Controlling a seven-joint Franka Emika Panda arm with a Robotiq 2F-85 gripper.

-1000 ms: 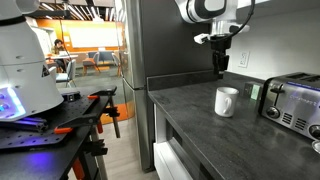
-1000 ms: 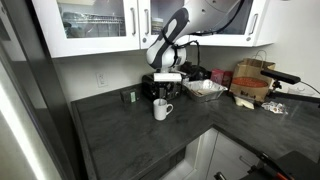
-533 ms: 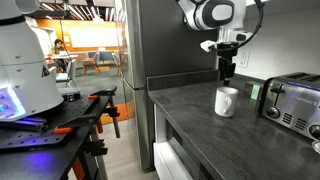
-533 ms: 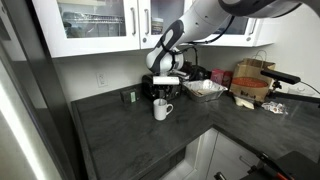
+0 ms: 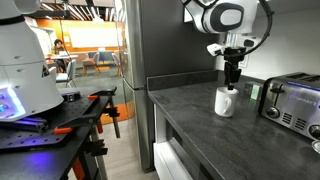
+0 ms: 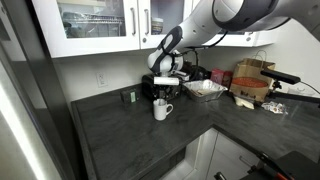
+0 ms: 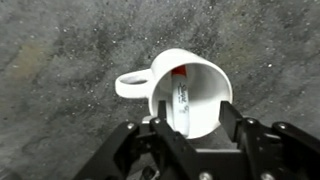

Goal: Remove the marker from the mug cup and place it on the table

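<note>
The white mug cup (image 7: 170,80) stands upright on the dark grey table (image 7: 60,50), its handle to the left in the wrist view. It also shows in both exterior views (image 5: 226,101) (image 6: 161,109). The marker (image 7: 183,98) leans inside the mug, red at its top end with a pale printed body. My gripper (image 7: 190,115) is open and straight above the mug, one finger on each side of the rim. In both exterior views the gripper (image 5: 232,82) (image 6: 164,94) hangs just over the mug's mouth. It holds nothing.
A shiny steel toaster (image 5: 292,100) stands beside the mug. A foil tray (image 6: 203,88) and cardboard boxes (image 6: 252,82) sit further along the counter. White cabinets (image 6: 100,25) hang above. A black workbench with orange clamps (image 5: 60,125) stands off the table's edge.
The gripper has moved sideways along the counter to a spot over the mug and come down closer to its rim. The mug and marker have not moved.
</note>
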